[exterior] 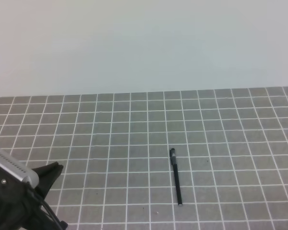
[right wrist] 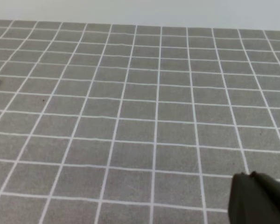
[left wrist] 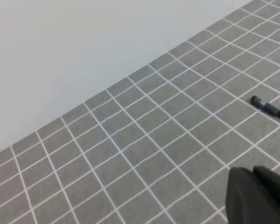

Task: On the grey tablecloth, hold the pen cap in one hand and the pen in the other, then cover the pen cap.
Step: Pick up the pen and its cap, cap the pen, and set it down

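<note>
1 pen (exterior: 176,178) on grey tablecloth (exterior: 230,124) | L hand (left wrist: 257,196) clenched, empty | R hand (right wrist: 259,198) clenched, empty

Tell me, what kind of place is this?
Probably a robot test bench: a grey tablecloth with white grid lines, a plain pale wall behind it, and one black pen lying on the cloth, with part of a robot arm beside it.

Grey tablecloth (exterior: 134,143): matt woven-looking cloth, flat, thin white printed grid lines. Pen (exterior: 176,178) lying on it: black plastic look, slight sheen along barrel. Left hand (left wrist: 259,196): matt black plastic, smooth. Right hand (right wrist: 259,198): same matt dark finish. Wall (exterior: 144,43) behind the cloth: plain, matt, pale.
</note>
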Robot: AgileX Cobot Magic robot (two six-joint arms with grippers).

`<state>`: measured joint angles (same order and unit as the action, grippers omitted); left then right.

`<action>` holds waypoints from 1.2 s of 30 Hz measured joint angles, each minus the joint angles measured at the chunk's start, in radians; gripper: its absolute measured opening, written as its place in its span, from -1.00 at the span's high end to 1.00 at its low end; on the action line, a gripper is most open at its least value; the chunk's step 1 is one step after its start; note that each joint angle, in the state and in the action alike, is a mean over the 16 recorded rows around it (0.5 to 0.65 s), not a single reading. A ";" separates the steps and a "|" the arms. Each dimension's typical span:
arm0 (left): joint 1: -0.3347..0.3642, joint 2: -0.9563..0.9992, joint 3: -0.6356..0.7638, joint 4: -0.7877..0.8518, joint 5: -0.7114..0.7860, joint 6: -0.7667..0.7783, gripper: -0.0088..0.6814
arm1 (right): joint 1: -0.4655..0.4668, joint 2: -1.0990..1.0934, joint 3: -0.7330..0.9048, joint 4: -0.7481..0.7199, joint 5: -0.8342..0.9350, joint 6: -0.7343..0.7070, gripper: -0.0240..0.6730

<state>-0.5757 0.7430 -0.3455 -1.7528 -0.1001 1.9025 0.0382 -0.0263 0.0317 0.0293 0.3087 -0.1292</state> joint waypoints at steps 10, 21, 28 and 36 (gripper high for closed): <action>0.000 -0.146 0.062 0.000 -0.001 0.000 0.98 | 0.000 0.000 0.000 0.000 0.000 0.000 0.93; 0.049 -0.442 0.185 -0.014 0.008 -0.045 0.98 | 0.000 0.000 0.002 -0.001 0.001 0.001 0.94; 0.135 -0.564 0.210 -0.019 0.019 -0.117 0.98 | 0.000 0.000 0.002 -0.001 0.001 0.003 0.94; 0.198 -0.621 0.211 0.060 0.029 -0.285 0.98 | 0.000 -0.001 0.002 0.000 0.001 0.004 0.94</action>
<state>-0.3773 0.1221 -0.1345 -1.6924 -0.0710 1.6170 0.0383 -0.0268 0.0341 0.0290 0.3093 -0.1252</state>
